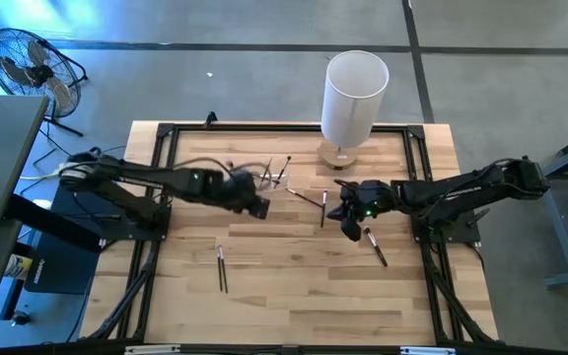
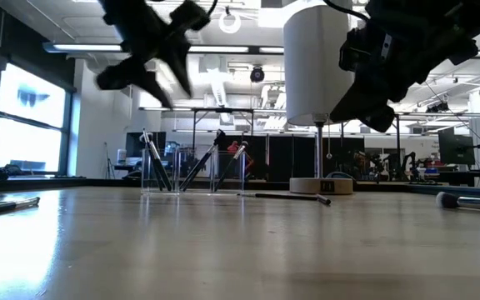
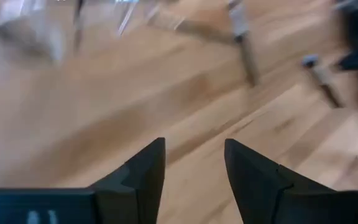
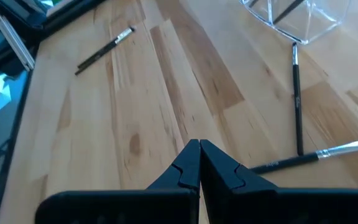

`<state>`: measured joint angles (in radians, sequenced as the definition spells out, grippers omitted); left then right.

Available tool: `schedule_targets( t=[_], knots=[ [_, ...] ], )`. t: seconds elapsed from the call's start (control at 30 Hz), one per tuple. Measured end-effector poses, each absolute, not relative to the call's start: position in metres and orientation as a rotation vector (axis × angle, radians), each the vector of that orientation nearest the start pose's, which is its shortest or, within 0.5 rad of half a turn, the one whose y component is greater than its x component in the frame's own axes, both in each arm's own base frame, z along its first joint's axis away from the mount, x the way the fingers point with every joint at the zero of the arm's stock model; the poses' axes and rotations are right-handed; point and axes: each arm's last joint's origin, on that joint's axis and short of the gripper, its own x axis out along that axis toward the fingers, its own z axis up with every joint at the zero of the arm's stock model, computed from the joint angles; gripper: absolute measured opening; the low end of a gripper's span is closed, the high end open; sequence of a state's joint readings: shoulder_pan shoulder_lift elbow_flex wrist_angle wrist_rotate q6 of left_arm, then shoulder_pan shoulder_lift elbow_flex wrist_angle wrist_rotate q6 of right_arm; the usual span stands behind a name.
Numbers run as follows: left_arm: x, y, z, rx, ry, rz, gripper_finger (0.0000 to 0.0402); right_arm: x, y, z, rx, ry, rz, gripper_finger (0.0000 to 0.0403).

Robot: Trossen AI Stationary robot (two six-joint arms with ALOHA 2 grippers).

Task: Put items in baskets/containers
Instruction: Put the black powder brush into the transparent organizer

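The clear plastic holder stands at the table's far middle with several dark brushes leaning in it; it also shows in the right wrist view. Loose brushes lie flat on the table: two crossing just right of the holder, two side by side toward the near left, and one toward the right. My left gripper is open and empty above the table, just near-left of the holder. My right gripper is shut and empty, right of the crossing brushes.
A tall white cylinder on a round wooden base stands at the far edge, right of the holder. Black frame rails run along the table's sides. Bare wood lies across the near half of the table.
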<state>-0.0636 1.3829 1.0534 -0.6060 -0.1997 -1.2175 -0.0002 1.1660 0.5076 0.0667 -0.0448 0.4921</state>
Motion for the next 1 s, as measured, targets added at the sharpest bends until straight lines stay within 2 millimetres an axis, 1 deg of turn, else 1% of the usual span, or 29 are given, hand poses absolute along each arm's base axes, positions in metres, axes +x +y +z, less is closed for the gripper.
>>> schedule_targets(
  t=[0.17, 0.27, 0.33, 0.4, 0.5, 0.63, 0.7, 0.8, 0.9, 1.0],
  knots=[
    [0.274, -0.043, 0.242, -1.122, 0.840, 0.806, 0.0133, 0.223, 0.001, 0.185, 0.467, 0.649, -0.110, 0.0000],
    [0.268, -0.057, 0.234, -1.119, 0.905, 0.868, 0.0120, 0.222, 0.002, 0.183, 0.483, 0.672, -0.117, 0.0000],
    [0.264, -0.062, 0.226, -1.108, 0.933, 0.891, 0.0113, 0.221, 0.002, 0.182, 0.507, 0.689, -0.117, 0.0000],
    [0.259, -0.065, 0.216, -1.100, 0.950, 0.894, 0.0105, 0.219, 0.002, 0.181, 0.530, 0.719, -0.142, 0.0000],
    [0.247, -0.064, 0.199, -1.116, 0.990, 0.905, 0.0094, 0.214, 0.007, 0.181, 0.511, 0.824, -0.256, 0.0000],
    [0.234, -0.062, 0.186, -1.146, 1.013, 0.867, 0.0084, 0.209, 0.016, 0.197, 0.512, 0.943, -0.402, 0.0000],
    [0.233, -0.061, 0.185, -1.145, 0.996, 0.829, 0.0084, 0.205, 0.017, 0.205, 0.554, 1.025, -0.478, 0.0000],
    [0.229, -0.059, 0.186, -1.111, 1.000, 0.791, 0.0083, 0.199, 0.017, 0.209, 0.630, 1.152, -0.586, 0.0000],
    [0.227, -0.059, 0.188, -1.077, 1.008, 0.764, 0.0083, 0.195, 0.018, 0.203, 0.681, 1.266, -0.660, 0.0003],
    [0.227, -0.058, 0.189, -1.056, 1.002, 0.750, 0.0083, 0.196, 0.019, 0.190, 0.702, 1.339, -0.666, 0.0017]
  ],
)
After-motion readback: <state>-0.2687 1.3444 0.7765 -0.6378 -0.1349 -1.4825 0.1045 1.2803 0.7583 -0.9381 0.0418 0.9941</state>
